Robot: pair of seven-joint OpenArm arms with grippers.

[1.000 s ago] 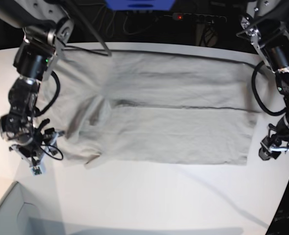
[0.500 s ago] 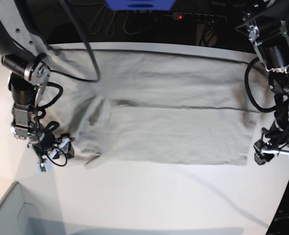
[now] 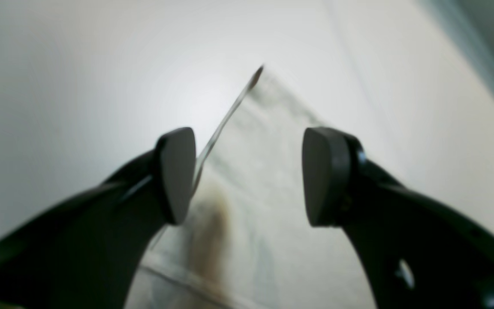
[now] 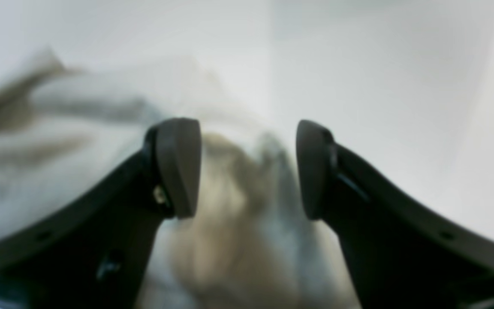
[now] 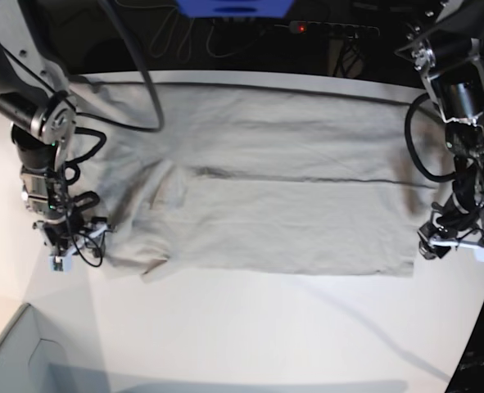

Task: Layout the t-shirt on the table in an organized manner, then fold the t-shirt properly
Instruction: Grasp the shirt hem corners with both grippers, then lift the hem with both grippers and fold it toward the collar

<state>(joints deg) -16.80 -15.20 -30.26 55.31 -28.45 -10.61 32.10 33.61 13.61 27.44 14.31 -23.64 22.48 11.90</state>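
Both arms have lowered toward the t-shirt (image 5: 266, 184) over the past second: the right gripper (image 5: 61, 246), seen at the left of the base view, has come down at the garment's crumpled sleeve end, while the left gripper (image 5: 454, 244), at the right of that view, has come down slightly just beside the shirt's lower hem corner. The shirt itself lies where it did, spread lengthwise across the far half of the white tabletop with a long crease running along its middle and its sleeve end bunched and wrinkled.

Seen from the left wrist, the left gripper (image 3: 249, 176) stands part open, its dark pads (image 3: 176, 174) apart and holding nothing; the shirt's (image 3: 251, 171) pointed corner lies flat on the table (image 3: 58, 86) in the gap between them, a stitched hem crossing low in the frame.

Seen from the right wrist, the right gripper (image 4: 247, 169) is likewise part open and empty-handed, its fingertips (image 4: 178, 167) straddling a blurred, rumpled fold of the cloth (image 4: 230, 240), with bare table (image 4: 401, 107) off to one side. Whether either gripper touches the fabric cannot be told.
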